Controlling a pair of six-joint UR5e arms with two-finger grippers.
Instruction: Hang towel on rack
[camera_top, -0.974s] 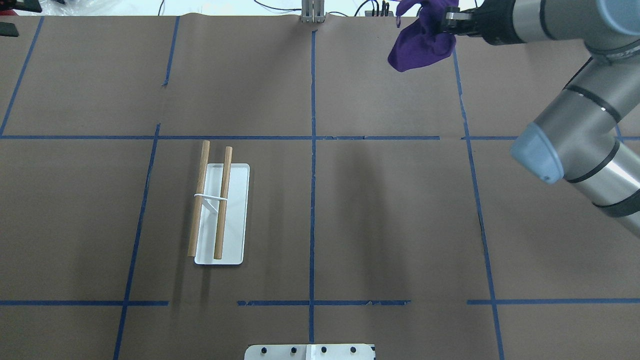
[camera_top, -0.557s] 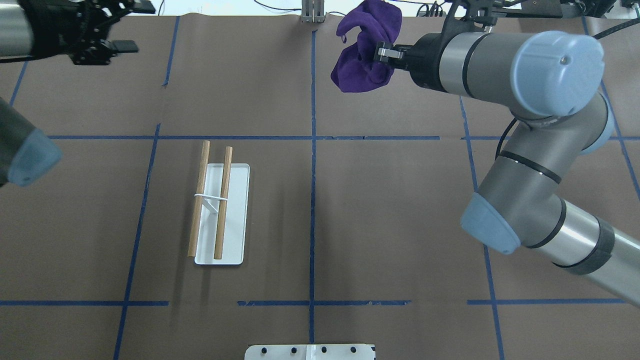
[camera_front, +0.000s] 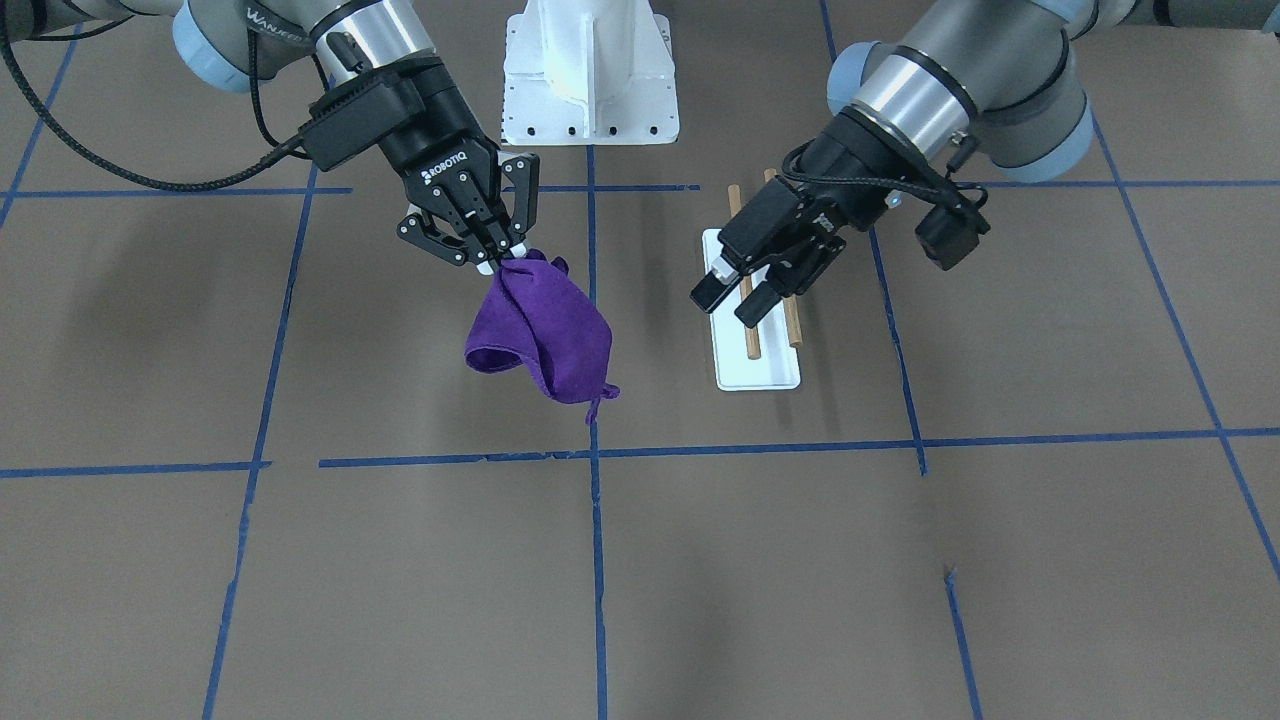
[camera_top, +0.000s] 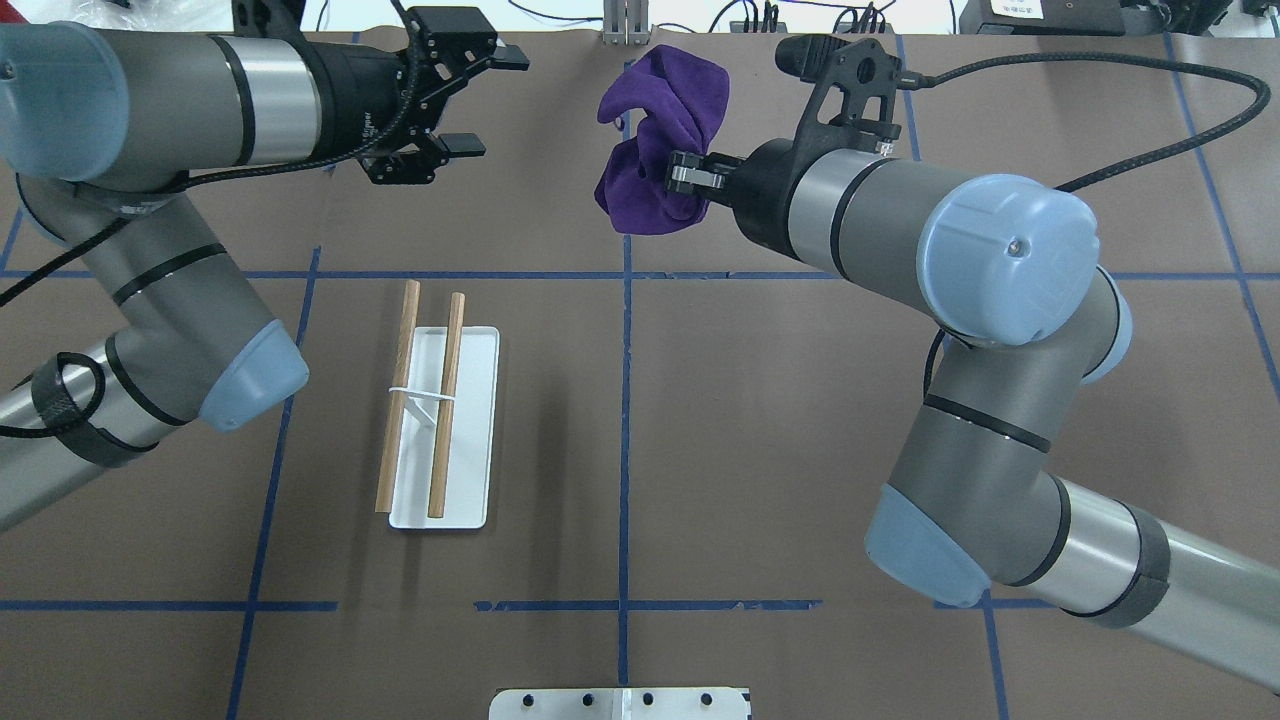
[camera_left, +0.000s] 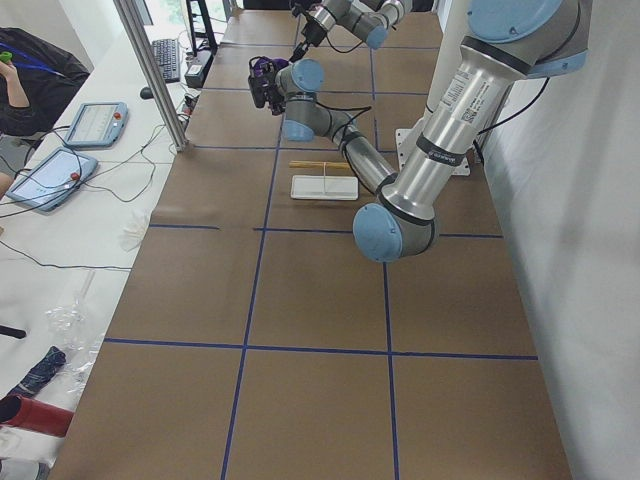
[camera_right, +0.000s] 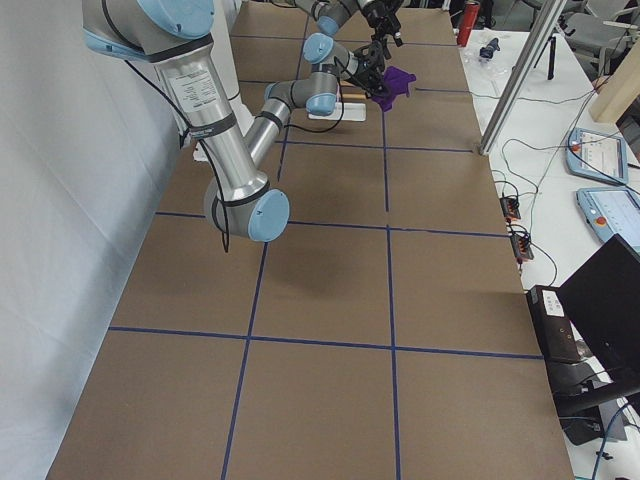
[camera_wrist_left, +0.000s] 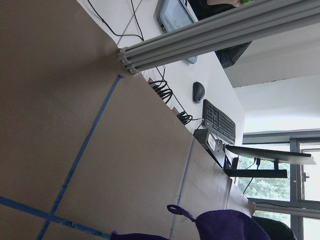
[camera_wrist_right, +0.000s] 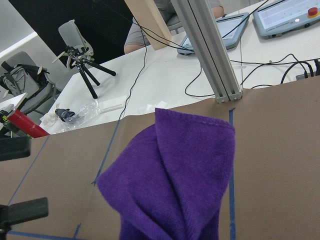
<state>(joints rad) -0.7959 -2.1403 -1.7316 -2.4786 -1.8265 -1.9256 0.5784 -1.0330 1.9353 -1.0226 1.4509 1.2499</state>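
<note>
The purple towel (camera_top: 655, 130) hangs bunched from my right gripper (camera_top: 682, 177), which is shut on its top fold, held in the air over the table's far middle. In the front view the towel (camera_front: 545, 335) droops below the right gripper (camera_front: 500, 258), with its loop tag (camera_front: 594, 404) at the lowest corner. The rack (camera_top: 440, 400), two wooden dowels over a white base, stands left of centre. My left gripper (camera_top: 500, 105) is open and empty, beyond the rack and left of the towel. In the front view the left gripper (camera_front: 722, 307) hovers over the rack (camera_front: 760, 375).
The white robot pedestal (camera_top: 620, 703) is at the near edge. An aluminium post (camera_top: 625, 25) and cables stand at the far edge. Blue tape lines (camera_top: 625, 400) grid the brown table cover. The towel fills the lower middle of the right wrist view (camera_wrist_right: 175, 175).
My right gripper has carried the towel leftward from the far right to the far middle. My left arm has come in from the left, its open gripper moving right toward the towel.
</note>
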